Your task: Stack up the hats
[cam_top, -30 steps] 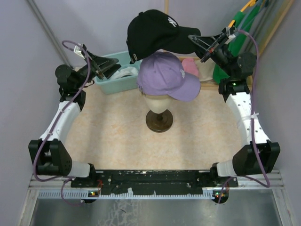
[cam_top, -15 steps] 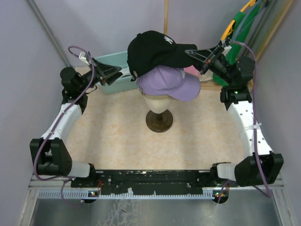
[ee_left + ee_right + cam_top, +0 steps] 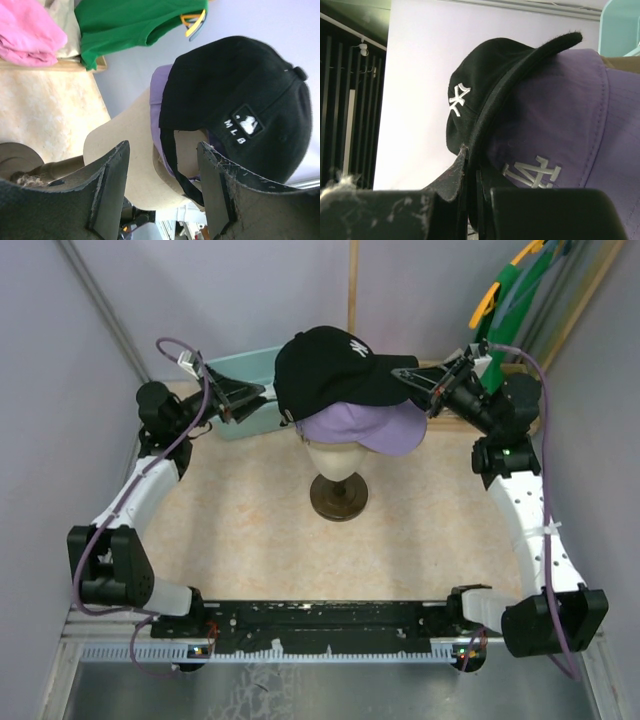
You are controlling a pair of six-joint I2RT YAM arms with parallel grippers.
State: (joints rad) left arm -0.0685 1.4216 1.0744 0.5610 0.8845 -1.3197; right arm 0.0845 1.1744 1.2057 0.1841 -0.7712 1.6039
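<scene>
A black cap with a white logo (image 3: 335, 365) sits over a purple cap (image 3: 365, 427) on the beige mannequin head (image 3: 335, 456) at the table's middle. My right gripper (image 3: 413, 380) is shut on the black cap's brim (image 3: 485, 125), just above the purple cap (image 3: 555, 135). My left gripper (image 3: 258, 398) is open and empty, just left of the black cap's back; its view shows the black cap's rear (image 3: 240, 100) with its strap hanging between the fingers. A tan cap edge shows under the purple one. The white cap is hidden.
A teal bin (image 3: 243, 370) stands at the back left behind my left gripper. A pink cloth (image 3: 27, 32) and a green top (image 3: 135, 20) lie at the back right. The mannequin's dark round base (image 3: 338, 496) stands mid-table.
My right gripper has lowered the black cap from above the head onto the purple cap. My left gripper has moved right, toward the cap's back.
</scene>
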